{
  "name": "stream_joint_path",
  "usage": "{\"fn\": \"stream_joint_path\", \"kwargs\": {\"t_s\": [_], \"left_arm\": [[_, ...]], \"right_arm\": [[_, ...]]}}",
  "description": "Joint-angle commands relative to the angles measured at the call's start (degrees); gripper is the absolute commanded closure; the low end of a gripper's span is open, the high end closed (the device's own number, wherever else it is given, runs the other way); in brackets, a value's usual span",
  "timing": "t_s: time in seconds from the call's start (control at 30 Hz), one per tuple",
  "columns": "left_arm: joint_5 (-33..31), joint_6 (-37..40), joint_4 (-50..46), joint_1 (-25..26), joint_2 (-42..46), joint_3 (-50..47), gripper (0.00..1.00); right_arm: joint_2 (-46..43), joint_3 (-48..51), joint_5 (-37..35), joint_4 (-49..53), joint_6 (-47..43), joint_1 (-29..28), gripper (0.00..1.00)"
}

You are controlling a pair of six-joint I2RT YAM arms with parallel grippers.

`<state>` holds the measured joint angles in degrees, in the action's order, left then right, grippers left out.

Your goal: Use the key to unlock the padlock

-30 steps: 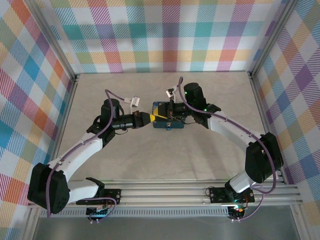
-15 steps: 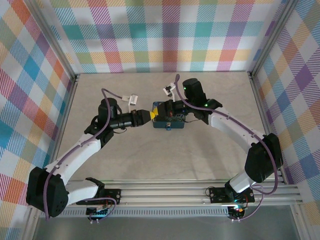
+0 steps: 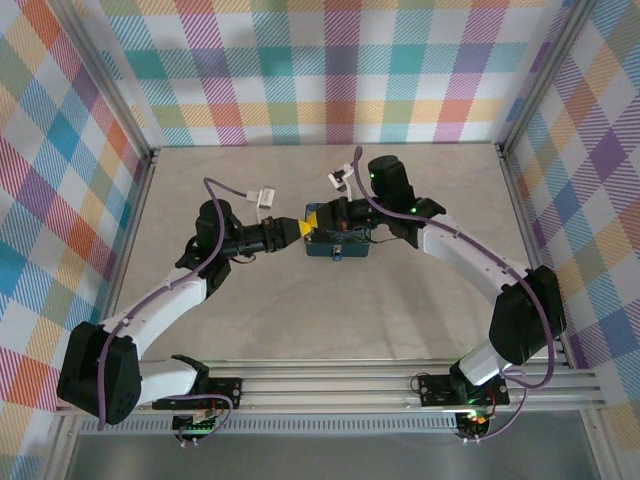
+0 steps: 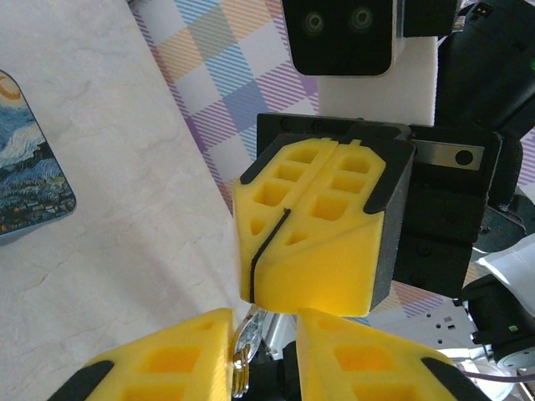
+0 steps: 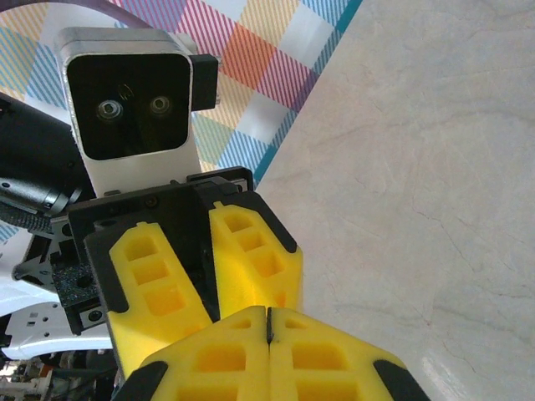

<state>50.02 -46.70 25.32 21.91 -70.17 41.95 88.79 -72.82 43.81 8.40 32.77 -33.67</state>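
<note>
The two arms meet over the middle of the pale counter (image 3: pixel 300 310), their yellow tips nearly nose to nose above the left end of a dark blue tin box (image 3: pixel 348 248) printed with a starry night. In the top view the left pincer (image 3: pixel 302 229) reaches in from the left and the right pincer (image 3: pixel 322 214) comes from the right, just beside it and a little farther back. The left wrist camera shows the left pincer (image 4: pixel 264 336) with its two fingers drawn close, a narrow gap between them. In that gap sits the padlock (image 4: pixel 243 344), a tiny yellowish metal piece at the tips, lying against one finger, its far side lost in shadow. Straight in front of it hangs the right pincer (image 4: pixel 269 246), its fingers pressed together so that only a thin dark seam runs between them; whether anything slim is caught in that seam cannot be told. A corner of the tin box (image 4: pixel 25 180) lies flat on the counter at the left edge of this view. From the right wrist camera the right pincer (image 5: pixel 267 324) shows the same tight seam, and the left pincer (image 5: pixel 207 271) faces it, tips close by. Plaid walls stand around the counter.
</note>
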Motion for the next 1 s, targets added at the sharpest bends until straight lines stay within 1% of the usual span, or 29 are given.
{"fn": "stream_joint_path", "kwargs": {"t_s": [0.0,0.07,0.13,0.23,0.37,0.53,0.77,0.97], "left_arm": [[0.4,-2.2,5.1,-0.6,-0.8,-1.2,0.76],[0.4,-2.4,5.4,-0.6,-0.8,-1.3,0.77],[0.4,-2.4,5.4,-0.7,-0.8,-1.5,0.77],[0.3,-2.5,5.3,-1.0,-0.8,-2.0,0.69],[0.3,-2.6,5.0,-1.2,-0.7,-2.4,0.66],[0.4,-2.7,5.1,-1.5,-0.7,-2.7,0.71],[1.5,-2.9,5.1,-1.5,-0.8,-2.8,0.71],[1.8,-2.8,5.0,-1.5,-0.7,-2.6,0.83]], "right_arm": [[-1.7,1.1,3.3,-3.2,1.3,-0.2,1.00],[-1.8,1.7,3.2,-4.0,1.9,-0.1,1.00],[-1.9,2.1,3.0,-4.7,2.4,-0.2,1.00],[-2.1,2.8,2.5,-5.6,3.0,0.0,1.00],[-2.5,3.1,2.8,-7.1,4.2,0.2,1.00],[-2.4,3.2,2.8,-7.4,4.6,0.2,1.00],[-2.7,3.9,1.5,-8.6,6.0,0.2,1.00],[-2.7,3.8,0.8,-8.9,6.8,0.2,1.00]]}}
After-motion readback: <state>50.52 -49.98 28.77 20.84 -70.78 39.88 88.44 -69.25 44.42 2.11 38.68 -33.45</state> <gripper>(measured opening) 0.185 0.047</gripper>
